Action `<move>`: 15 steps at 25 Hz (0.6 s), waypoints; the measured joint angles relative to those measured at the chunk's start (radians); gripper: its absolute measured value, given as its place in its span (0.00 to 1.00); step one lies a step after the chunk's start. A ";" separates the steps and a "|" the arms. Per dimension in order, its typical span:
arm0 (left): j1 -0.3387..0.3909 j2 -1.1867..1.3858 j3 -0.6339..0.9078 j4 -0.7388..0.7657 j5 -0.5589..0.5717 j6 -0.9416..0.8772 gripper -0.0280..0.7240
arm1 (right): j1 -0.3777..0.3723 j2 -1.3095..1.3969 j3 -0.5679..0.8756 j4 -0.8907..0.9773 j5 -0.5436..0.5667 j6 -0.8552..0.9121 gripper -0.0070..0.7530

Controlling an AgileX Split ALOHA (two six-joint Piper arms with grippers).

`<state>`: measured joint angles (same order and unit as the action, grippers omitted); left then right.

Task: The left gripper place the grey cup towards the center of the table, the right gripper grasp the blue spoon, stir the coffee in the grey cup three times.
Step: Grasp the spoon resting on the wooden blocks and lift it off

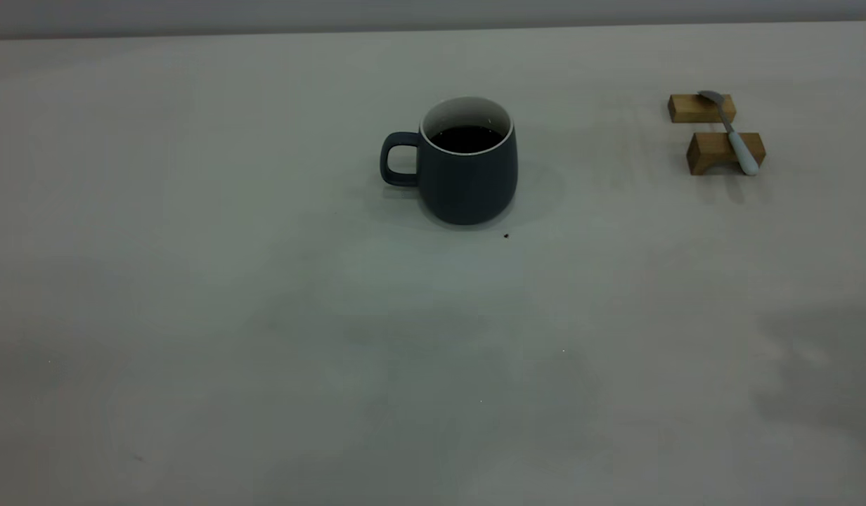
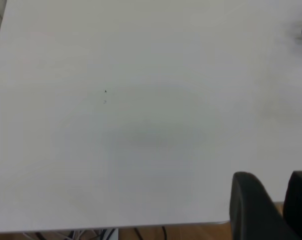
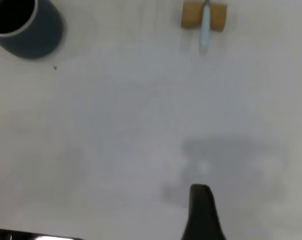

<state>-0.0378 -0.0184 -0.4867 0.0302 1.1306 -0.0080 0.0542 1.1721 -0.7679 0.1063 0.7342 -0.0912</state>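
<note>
We see a rounded slate-grey mug (image 1: 467,176) with a white interior and rim, holding black-brown coffee (image 1: 465,138). The slim spoon (image 1: 732,131) has a pale blue handle and grey metal bowl, lying on two honey-brown wooden blocks (image 1: 714,133). The plain off-white matte surface (image 1: 264,337) carries one tiny dark speck (image 1: 506,235).

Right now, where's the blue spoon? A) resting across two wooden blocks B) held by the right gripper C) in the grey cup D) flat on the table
A: the blue spoon lies across the two wooden blocks, well to the right of the grey cup, with no gripper touching it.
</note>
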 joint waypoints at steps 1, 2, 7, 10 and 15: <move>0.000 0.000 0.000 0.000 0.000 0.000 0.35 | 0.000 0.056 -0.025 0.002 -0.008 -0.001 0.79; 0.000 0.000 0.000 0.000 0.000 0.000 0.35 | 0.000 0.121 -0.049 0.004 -0.016 -0.006 0.79; 0.000 0.000 0.000 0.000 0.000 0.000 0.35 | 0.012 0.382 -0.123 0.052 -0.084 -0.073 0.79; 0.000 0.000 0.000 0.000 0.000 0.000 0.35 | 0.045 0.511 -0.157 0.066 -0.157 -0.085 0.79; 0.000 0.000 0.000 0.000 0.000 0.000 0.35 | 0.058 0.730 -0.259 0.100 -0.211 -0.087 0.79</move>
<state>-0.0378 -0.0188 -0.4867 0.0304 1.1306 -0.0080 0.1122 1.9022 -1.0272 0.2061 0.5232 -0.1783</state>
